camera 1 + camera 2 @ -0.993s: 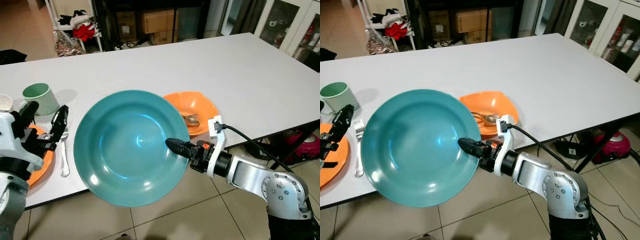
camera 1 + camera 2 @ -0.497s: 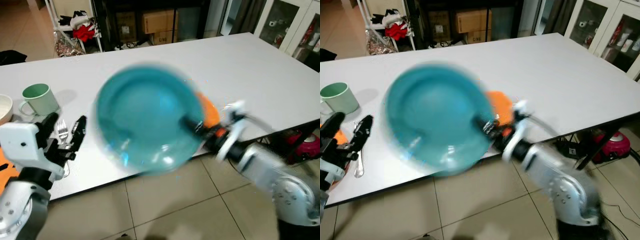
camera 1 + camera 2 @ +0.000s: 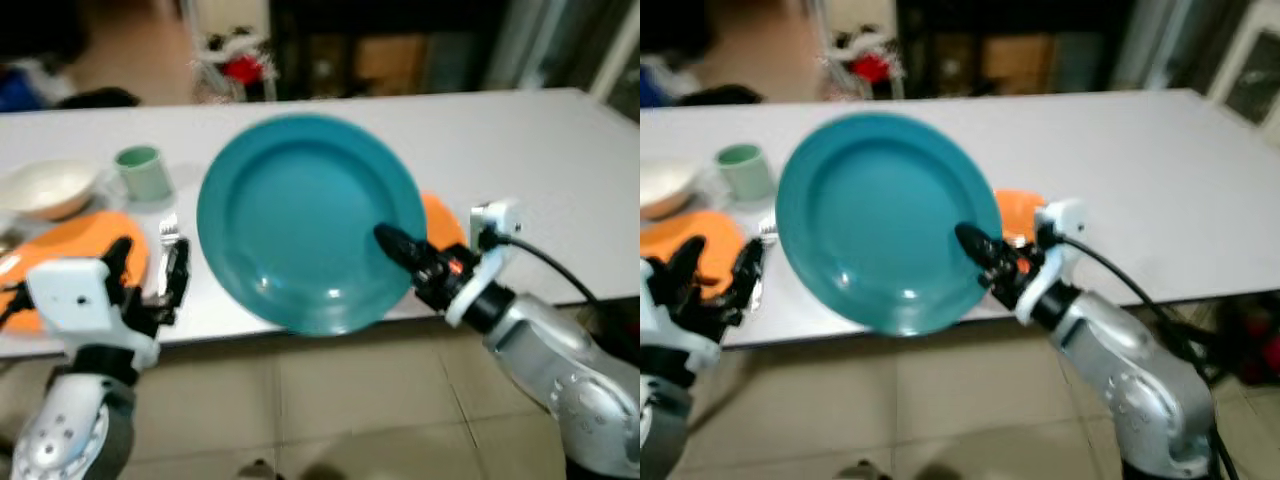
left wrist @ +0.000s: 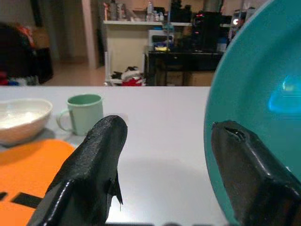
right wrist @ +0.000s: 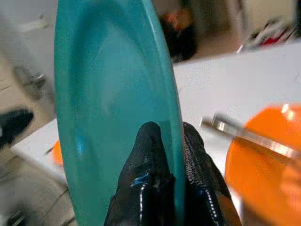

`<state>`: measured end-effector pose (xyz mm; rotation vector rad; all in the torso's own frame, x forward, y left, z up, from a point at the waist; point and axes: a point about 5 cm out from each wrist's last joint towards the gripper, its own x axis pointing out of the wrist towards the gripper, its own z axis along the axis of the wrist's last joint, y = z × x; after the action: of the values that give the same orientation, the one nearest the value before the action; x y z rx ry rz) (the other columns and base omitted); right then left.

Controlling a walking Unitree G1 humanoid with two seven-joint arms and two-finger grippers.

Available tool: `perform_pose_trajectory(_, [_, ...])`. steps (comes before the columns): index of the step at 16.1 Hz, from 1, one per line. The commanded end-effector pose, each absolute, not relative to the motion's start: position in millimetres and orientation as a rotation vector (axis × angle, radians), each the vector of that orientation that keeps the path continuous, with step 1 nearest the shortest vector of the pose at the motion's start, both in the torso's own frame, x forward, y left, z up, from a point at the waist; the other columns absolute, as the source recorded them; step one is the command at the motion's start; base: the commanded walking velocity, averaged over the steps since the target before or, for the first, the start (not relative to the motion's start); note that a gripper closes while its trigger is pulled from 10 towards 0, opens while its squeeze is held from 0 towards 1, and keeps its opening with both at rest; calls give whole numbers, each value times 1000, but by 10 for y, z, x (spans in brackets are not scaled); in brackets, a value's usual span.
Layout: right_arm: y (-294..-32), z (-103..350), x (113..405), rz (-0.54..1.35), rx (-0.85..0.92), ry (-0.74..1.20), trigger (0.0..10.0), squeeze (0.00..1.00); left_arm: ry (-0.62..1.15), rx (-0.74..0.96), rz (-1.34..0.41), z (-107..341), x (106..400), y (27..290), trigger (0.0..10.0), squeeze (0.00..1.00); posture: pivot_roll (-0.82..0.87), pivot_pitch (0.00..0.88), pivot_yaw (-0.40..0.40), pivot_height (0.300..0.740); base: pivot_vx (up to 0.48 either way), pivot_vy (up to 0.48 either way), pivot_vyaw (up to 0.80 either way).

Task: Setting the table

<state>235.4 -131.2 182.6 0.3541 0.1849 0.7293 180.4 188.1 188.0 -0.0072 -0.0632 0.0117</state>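
A long white bench (image 3: 520, 140) runs across the scene, with tiled floor (image 3: 330, 410) in front of it. Above the bench's near edge hangs a large teal plate (image 3: 310, 215), tilted up so its hollow face turns toward the robot's head and its rim runs edge-on in the right wrist view. The right pincer (image 3: 392, 243) is clamped on the plate's lower right rim, 1 black finger on each face (image 5: 149, 155), the plate carried clear of the bench top.

The silver right arm (image 3: 545, 350) reaches in from the right, a black cable looping over it. Behind the plate's right edge, an orange bowl (image 3: 440, 215) sits on the bench; in the right wrist view a metal utensil (image 5: 244, 134) lies across it.

On the left lies an orange plate (image 3: 75, 250), with a cream bowl (image 3: 45, 187) beyond it and a pale green mug (image 3: 142, 172) beside that. A fork (image 3: 168, 232) lies just right of the orange plate.

The left pincer (image 3: 145, 275) hovers over the near bench edge by the fork, its 2 fingers (image 4: 94, 165) spread wide apart and holding nothing.
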Motion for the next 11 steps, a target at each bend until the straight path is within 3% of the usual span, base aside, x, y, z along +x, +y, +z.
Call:
perform_pose_trajectory(1, [-1288, 1774, 2316, 778, 376, 249, 10000, 0, -62, 28, 12, 1884, 1824, 1900, 10000, 0, -60, 0, 40, 740, 0, 480, 0])
perform_pose_trajectory(4, [-1282, 1594, 2258, 789, 434, 398, 10000, 0, -22, 45, -79, 1819, 1840, 1822, 10000, 0, -61, 0, 33, 740, 0, 0, 0])
perform_pose_trajectory(7, [-1230, 1366, 2296, 730, 613, 596, 10000, 0, 4, 101, -254, 1787, 1882, 1761, 10000, 0, -62, 0, 26, 740, 0, 0, 0])
perform_pose_trajectory(11, [-1204, 1277, 2305, 707, 724, 680, 10000, 0, 25, 95, -324, 1806, 1847, 1779, 10000, 0, -55, 0, 24, 740, 0, 0, 0])
